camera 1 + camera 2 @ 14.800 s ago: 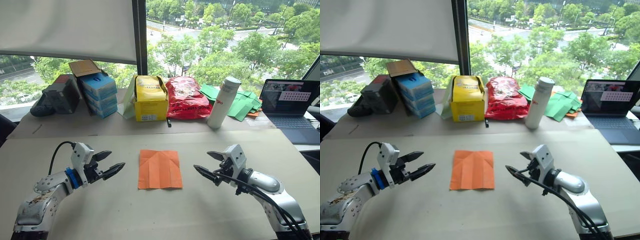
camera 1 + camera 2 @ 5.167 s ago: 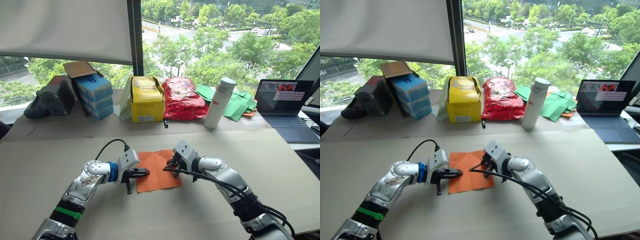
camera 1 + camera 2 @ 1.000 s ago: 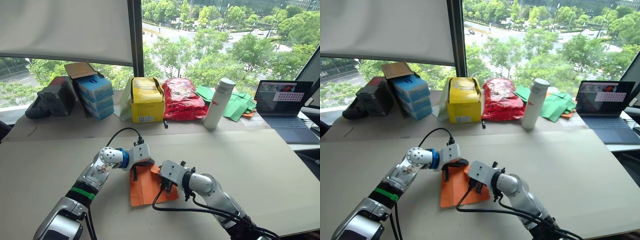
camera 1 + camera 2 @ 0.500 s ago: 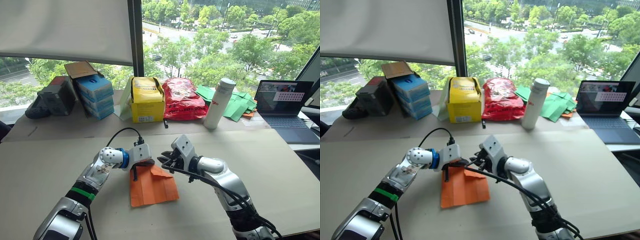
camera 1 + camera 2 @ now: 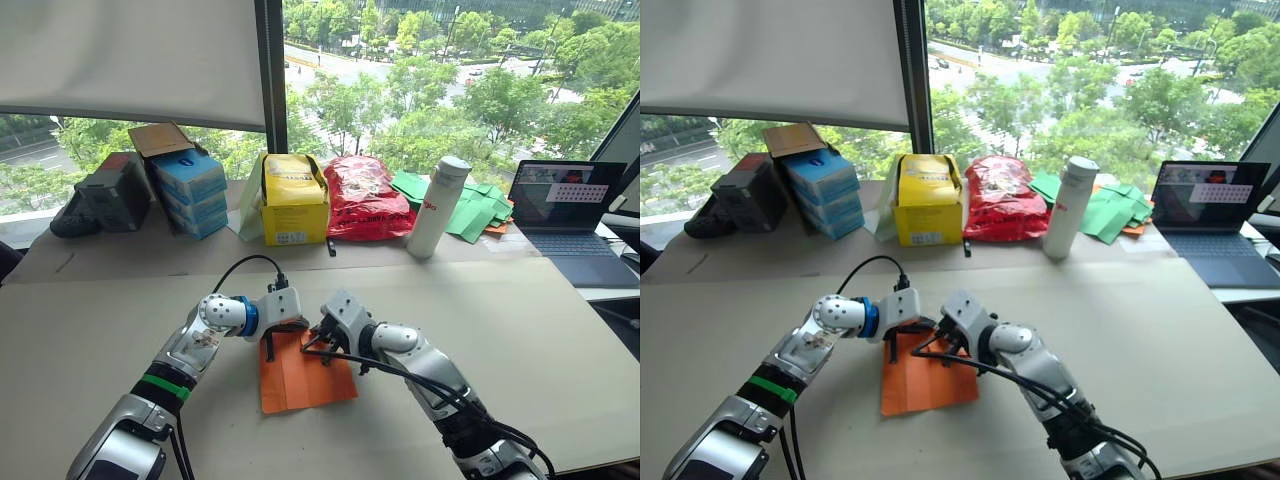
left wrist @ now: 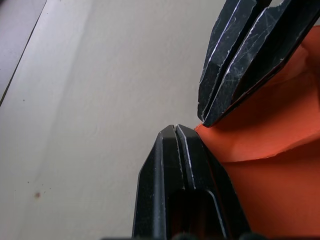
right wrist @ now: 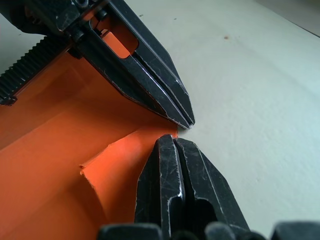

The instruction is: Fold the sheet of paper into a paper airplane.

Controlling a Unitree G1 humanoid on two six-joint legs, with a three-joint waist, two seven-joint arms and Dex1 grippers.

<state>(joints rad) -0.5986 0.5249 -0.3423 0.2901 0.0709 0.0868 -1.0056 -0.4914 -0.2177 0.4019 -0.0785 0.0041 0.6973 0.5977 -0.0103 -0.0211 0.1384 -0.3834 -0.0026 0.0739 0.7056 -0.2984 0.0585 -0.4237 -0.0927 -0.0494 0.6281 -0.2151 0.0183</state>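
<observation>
Where the sheet of paper (image 5: 305,374) lies flat on the desk (image 5: 90,330), we see the left tool (image 5: 274,344) pressed closed on the middle of its far edge and the right tool (image 5: 318,345), fingers together, just beside it.

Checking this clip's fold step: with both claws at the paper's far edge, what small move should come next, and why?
Probably slide the right claw along the fold to press it flat. Both claws are shut, tips nearly meeting at the far edge of the orange paper, the left claw pinning that edge, and a raised flap there stands off the table.
</observation>
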